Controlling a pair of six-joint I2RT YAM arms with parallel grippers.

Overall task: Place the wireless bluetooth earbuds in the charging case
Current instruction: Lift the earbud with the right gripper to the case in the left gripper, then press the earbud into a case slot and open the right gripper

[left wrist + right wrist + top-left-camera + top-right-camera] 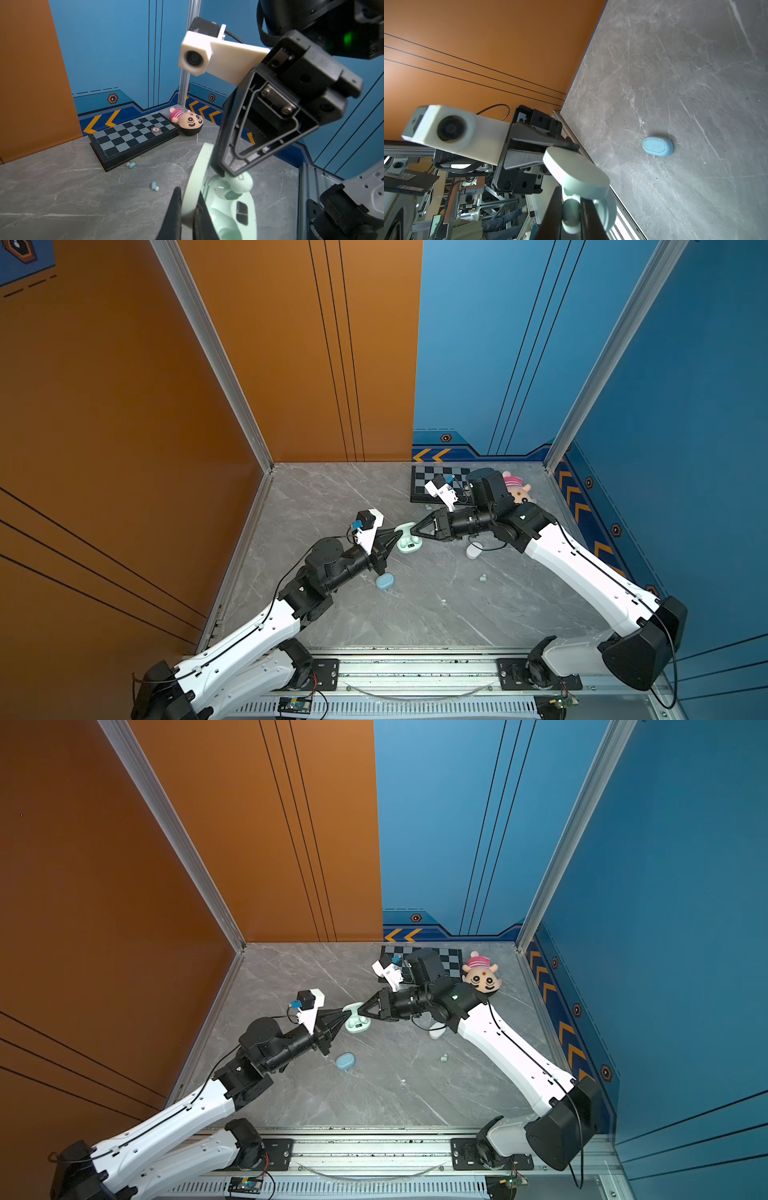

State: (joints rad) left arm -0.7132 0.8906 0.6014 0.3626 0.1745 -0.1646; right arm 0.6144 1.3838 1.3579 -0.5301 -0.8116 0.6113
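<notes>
A mint green charging case (410, 544) (358, 1025) is held open in the air above mid-table. My left gripper (400, 533) (188, 197) is shut on its upright lid (196, 172) (575, 172). From the opposite side my right gripper (417, 531) (362, 1011) (571, 195) is shut on a mint earbud (242, 184) (571, 216), held at one well of the case base (252, 209). Two pale blue earbuds (131, 165) (154, 186) lie loose near the chessboard. Another pale earbud (482, 577) (444, 1057) rests right of centre.
A closed blue case (385, 582) (345, 1061) (657, 145) lies in front of the left gripper. A white case (473, 550) (436, 1031) sits under the right arm. At the back right are a chessboard (428, 483) (133, 135) and a plush doll (482, 975) (187, 120).
</notes>
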